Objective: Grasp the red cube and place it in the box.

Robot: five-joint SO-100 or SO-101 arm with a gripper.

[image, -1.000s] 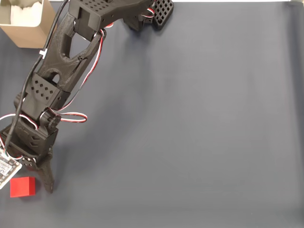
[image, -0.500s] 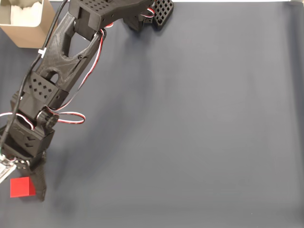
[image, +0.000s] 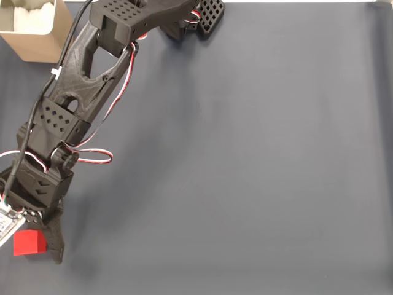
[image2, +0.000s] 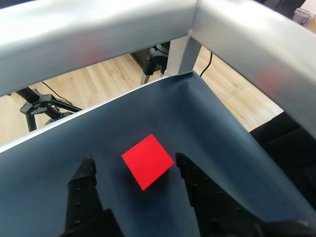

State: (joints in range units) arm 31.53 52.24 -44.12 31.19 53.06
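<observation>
Low in the wrist view, the gripper [image2: 136,168] is spread around the red cube [image2: 147,161], apparently not yet touching. The box [image: 35,29], upper left in the fixed view, awaits; grasp and placement remain.

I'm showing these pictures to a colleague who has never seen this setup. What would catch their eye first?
Probably the red cube, bright against the dark mat; in the wrist view it sits on the mat between the open claw's two black fingers, untouched. In the fixed view the black arm stretches diagonally down the left side to the cube at the bottom-left corner. The tan box stands far off at top left.
</observation>
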